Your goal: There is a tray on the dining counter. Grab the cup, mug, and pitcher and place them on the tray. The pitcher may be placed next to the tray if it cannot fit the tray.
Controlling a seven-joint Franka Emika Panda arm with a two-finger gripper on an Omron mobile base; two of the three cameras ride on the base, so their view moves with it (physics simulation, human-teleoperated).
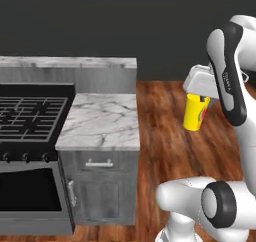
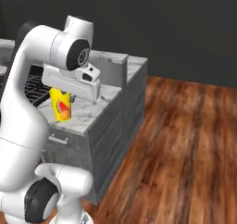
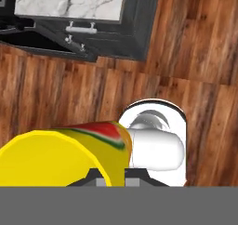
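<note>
The cup (image 1: 195, 113) is held aloft by the gripper (image 1: 199, 97), the jaws closed on its upper part; it hangs over the wooden floor (image 1: 165, 136), well clear of any surface.

In the left base view the cup is seen to the right of a marble worktop (image 1: 102, 120), apart from it, with a stove (image 1: 31, 117) and its oven door (image 1: 29, 191) further left; the red mark is barely caught at the cup's right edge. In the right base view the cup (image 2: 61, 105) is seen against that same worktop (image 2: 88, 111), and the red mark faces the camera plainly. There the gripper (image 2: 65, 92) is largely covered by the white hand body, and the fingers cannot be made out.

In the hand view the cup (image 3: 60, 156) is seen from above, its rim cut off at the lower left, a red and green band curving along its side. Below it the floor (image 3: 195, 56) and, at the top, a cabinet (image 3: 109, 36) with a handle are shown. How far the cup sits from the worktop cannot be told.
</note>
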